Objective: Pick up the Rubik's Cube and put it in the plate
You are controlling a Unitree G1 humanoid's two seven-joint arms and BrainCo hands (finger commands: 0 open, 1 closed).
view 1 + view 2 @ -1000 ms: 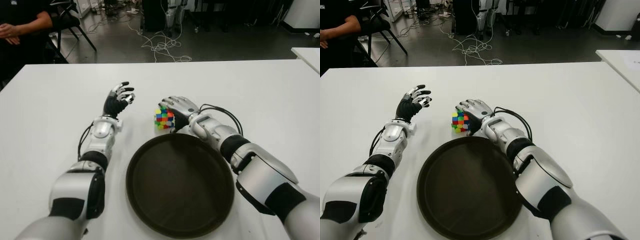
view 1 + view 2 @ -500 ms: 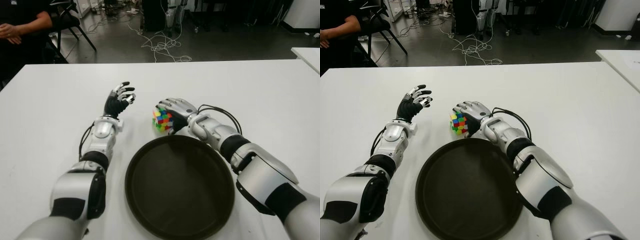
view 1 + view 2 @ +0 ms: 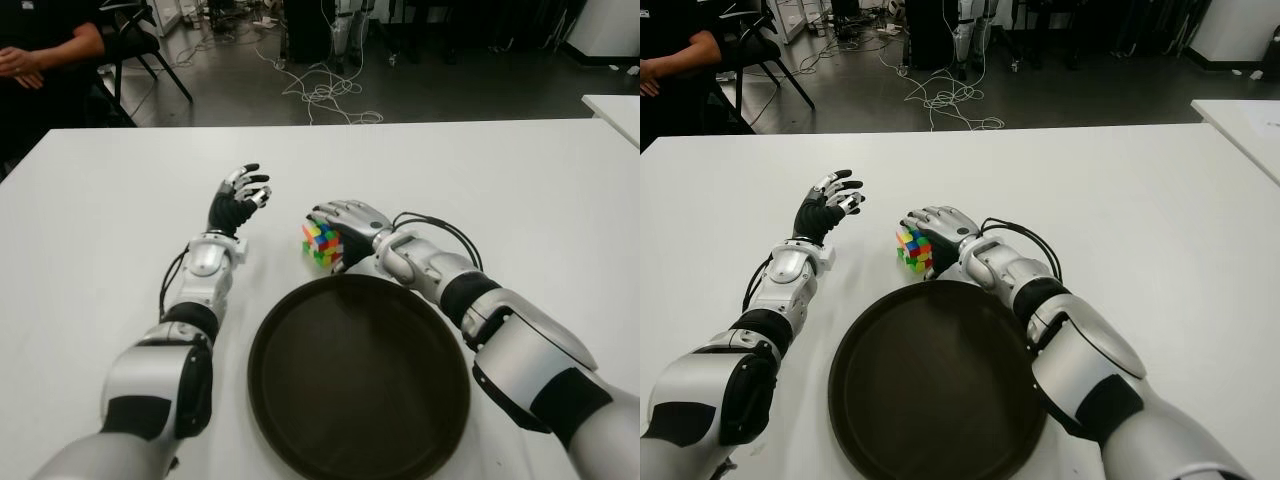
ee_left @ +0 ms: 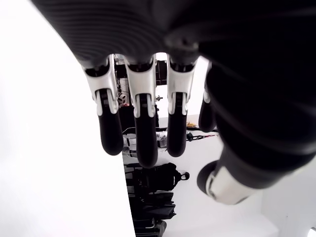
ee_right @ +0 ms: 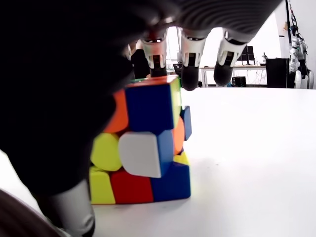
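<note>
The Rubik's Cube (image 3: pixel 320 243) stands on the white table (image 3: pixel 520 190) just beyond the far rim of the dark round plate (image 3: pixel 360 380). My right hand (image 3: pixel 340 220) is cupped over it from the right. In the right wrist view the cube (image 5: pixel 145 143) rests on the table with its layers twisted. The fingers (image 5: pixel 190 69) reach out over its top without closing, and the palm is against its side. My left hand (image 3: pixel 240 195) hovers open to the left of the cube, with its fingers (image 4: pixel 143 133) relaxed and holding nothing.
A seated person (image 3: pixel 40 60) is beyond the table's far left corner, next to a chair (image 3: pixel 150 45). Cables (image 3: pixel 325 95) lie on the floor behind. A second white table (image 3: pixel 615 110) shows at the far right.
My right hand and the cube have slid a little to the left along the plate's far rim. The left hand has stayed where it was.
</note>
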